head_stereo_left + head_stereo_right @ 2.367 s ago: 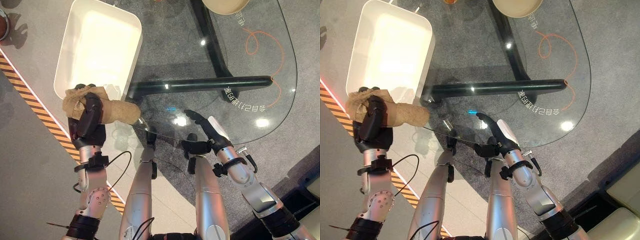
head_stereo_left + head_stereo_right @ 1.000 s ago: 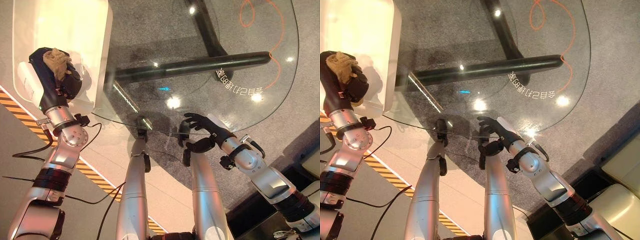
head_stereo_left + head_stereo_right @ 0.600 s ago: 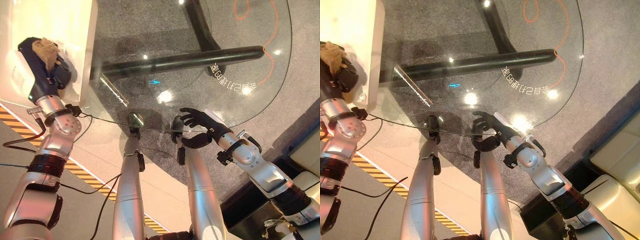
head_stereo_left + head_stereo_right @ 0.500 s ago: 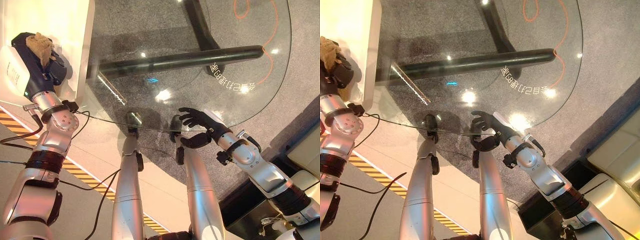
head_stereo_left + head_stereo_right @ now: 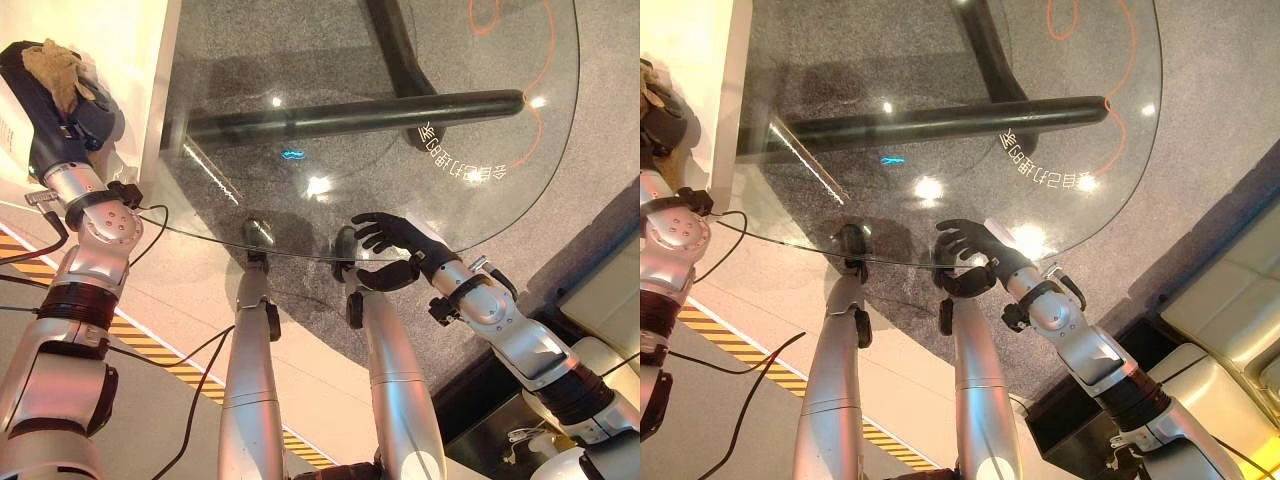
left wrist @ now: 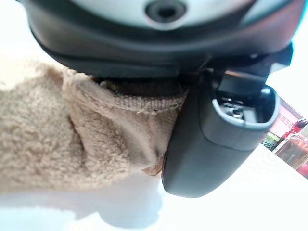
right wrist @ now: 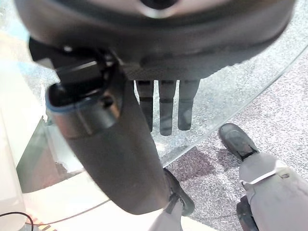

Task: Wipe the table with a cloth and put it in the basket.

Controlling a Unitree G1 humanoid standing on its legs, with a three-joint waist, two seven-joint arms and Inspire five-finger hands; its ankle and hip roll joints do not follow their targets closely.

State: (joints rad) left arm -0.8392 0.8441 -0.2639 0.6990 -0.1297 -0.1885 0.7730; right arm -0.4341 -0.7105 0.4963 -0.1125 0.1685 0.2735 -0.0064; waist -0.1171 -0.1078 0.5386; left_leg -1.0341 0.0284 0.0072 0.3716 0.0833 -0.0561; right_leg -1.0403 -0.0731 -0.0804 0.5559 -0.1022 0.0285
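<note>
The left hand (image 5: 62,105) is curled tight around the tan cloth (image 5: 55,62), which bunches out between thumb and fingers (image 6: 211,139) in the wrist view. Hand and cloth sit over the white basket (image 5: 140,60), which stands against the far left side of the glass table (image 5: 400,60). The right hand (image 5: 400,255) rests at the table's near edge, fingers (image 7: 166,113) loosely extended and holding nothing, well apart from the basket.

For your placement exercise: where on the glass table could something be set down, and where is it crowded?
Most of the glass table is bare, from the white basket on its left across to the far right rim. Crowded spots: the near edge, where the right hand rests open, and the basket side, where the left hand grips the cloth.
</note>
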